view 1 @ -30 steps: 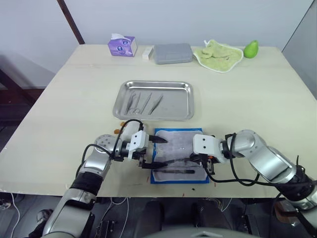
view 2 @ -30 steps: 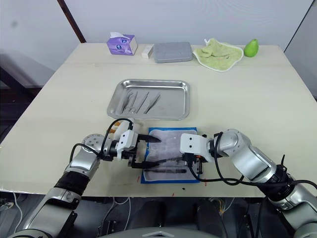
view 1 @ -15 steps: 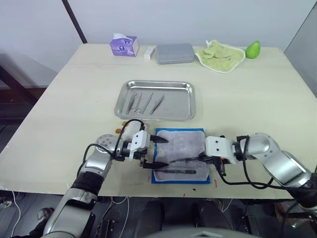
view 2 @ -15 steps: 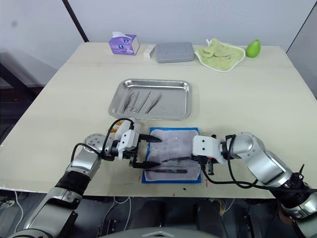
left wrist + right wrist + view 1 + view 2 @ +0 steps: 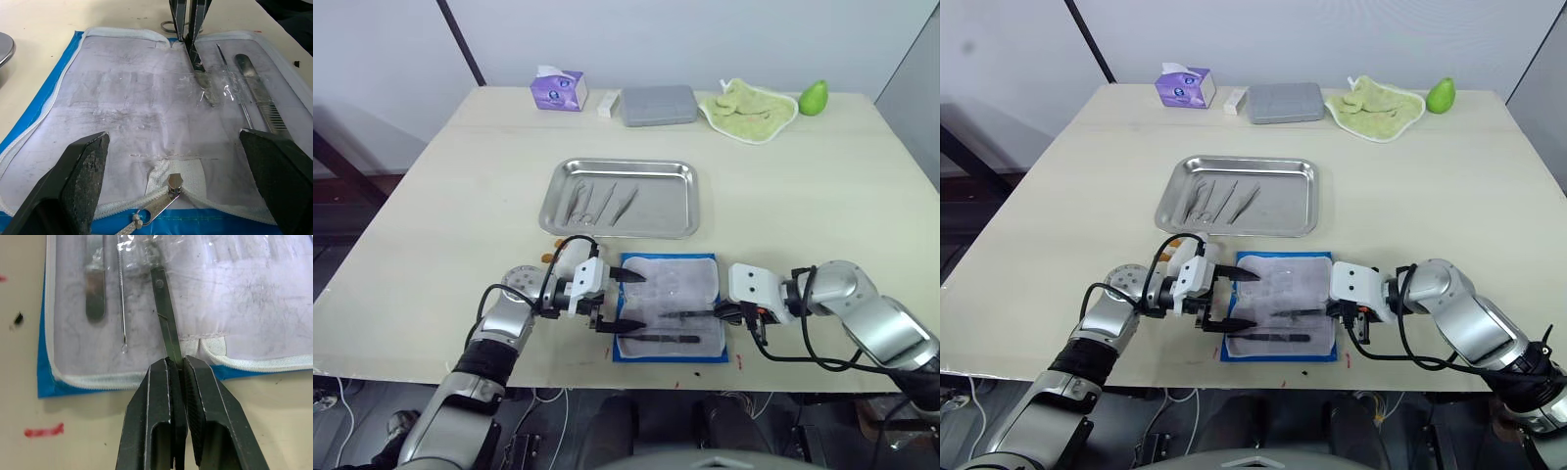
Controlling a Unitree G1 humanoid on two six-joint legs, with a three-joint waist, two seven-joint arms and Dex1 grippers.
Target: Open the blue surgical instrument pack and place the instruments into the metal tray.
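Observation:
The blue surgical instrument pack (image 5: 668, 284) lies unzipped and flat near the table's front edge, its grey-white lining up. My right gripper (image 5: 176, 369) is at the pack's right edge, shut on the end of one slender metal instrument (image 5: 164, 308) that lies partly on the lining. Two more instruments, a flat handle (image 5: 95, 289) and a thin probe (image 5: 121, 298), rest on the lining nearer the front. My left gripper (image 5: 628, 302) stands open at the pack's left edge, by the zipper pull (image 5: 173, 182). The metal tray (image 5: 664, 208) behind the pack holds four instruments (image 5: 597, 203).
Along the far edge stand a purple tissue box (image 5: 558, 90), a small white block (image 5: 609, 103), a grey lidded box (image 5: 657, 105), a green cloth (image 5: 747, 106) and a green fruit (image 5: 814, 97). Bare tabletop lies to either side of the tray.
My right gripper has drawn back to the right, sliding the held instrument across the lining toward the pack's right edge. The left gripper has stayed put, open.

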